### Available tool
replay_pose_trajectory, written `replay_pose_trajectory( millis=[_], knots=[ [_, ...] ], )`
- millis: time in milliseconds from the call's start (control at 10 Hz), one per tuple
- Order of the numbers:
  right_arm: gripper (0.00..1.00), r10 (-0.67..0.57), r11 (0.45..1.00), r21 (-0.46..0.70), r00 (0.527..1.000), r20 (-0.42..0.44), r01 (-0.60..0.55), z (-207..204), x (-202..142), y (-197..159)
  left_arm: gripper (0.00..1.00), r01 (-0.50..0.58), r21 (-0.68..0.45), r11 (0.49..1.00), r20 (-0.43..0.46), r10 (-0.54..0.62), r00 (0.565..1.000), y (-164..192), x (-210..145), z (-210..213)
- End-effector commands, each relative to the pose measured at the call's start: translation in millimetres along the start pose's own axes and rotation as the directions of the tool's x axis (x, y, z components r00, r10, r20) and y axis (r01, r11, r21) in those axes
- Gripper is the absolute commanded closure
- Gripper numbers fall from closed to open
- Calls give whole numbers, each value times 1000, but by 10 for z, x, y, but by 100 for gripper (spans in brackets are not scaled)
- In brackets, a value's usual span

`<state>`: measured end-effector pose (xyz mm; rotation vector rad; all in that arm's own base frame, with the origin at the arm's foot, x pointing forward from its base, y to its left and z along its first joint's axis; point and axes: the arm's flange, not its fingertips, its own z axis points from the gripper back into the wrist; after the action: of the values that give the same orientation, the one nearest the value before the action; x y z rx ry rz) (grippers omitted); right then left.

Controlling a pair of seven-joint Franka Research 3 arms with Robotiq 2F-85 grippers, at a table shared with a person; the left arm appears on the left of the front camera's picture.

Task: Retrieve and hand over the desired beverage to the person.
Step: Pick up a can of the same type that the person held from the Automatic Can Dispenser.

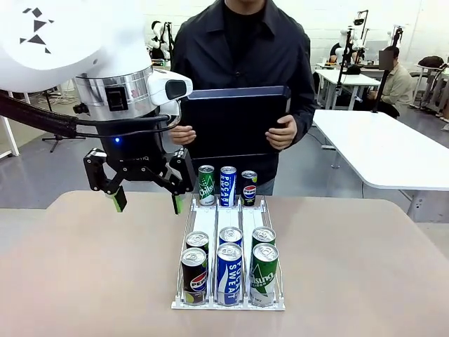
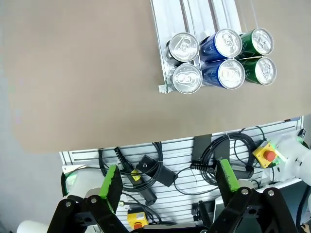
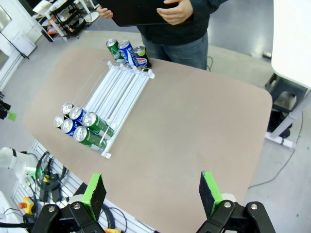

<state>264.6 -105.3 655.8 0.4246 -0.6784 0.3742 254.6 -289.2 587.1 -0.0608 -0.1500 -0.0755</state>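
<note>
Tabletop (image 1: 84, 267): tan, rounded corners, bare on both sides of the central white rack (image 1: 217, 216) of cans (image 1: 229, 270). Person (image 1: 242, 49) at far edge, behind rack. Left gripper (image 1: 149, 202), right gripper (image 3: 152, 189): spread wide, empty. White table (image 1: 393, 151) beyond, right.

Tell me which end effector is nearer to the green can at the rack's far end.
Left. The left end effector hangs open high over the table's near side, well short of the green can. The right end effector is far off, back at the table's near edge.
</note>
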Motion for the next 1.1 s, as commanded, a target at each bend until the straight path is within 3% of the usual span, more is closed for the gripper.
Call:
replay_pose_trajectory(
  millis=[0, 600, 1000],
  knots=[
    [0, 10, 999, 31, 1000, 9, -10, -9, -3, 0, 0, -33, -10, 999, 2, 33, 999, -26, 11, -195],
    [0, 10, 999, 31, 1000, 9, -10, -9, -3, 0, 0, -15, -16, 1000, 10, 15, 1000, -199, 99, -1160],
    [0, 10, 999, 31, 1000, 9, -10, -9, -3, 0, 0, -19, -5, 1000, 37, 19, 999, -336, 243, -1499]
  ],
)
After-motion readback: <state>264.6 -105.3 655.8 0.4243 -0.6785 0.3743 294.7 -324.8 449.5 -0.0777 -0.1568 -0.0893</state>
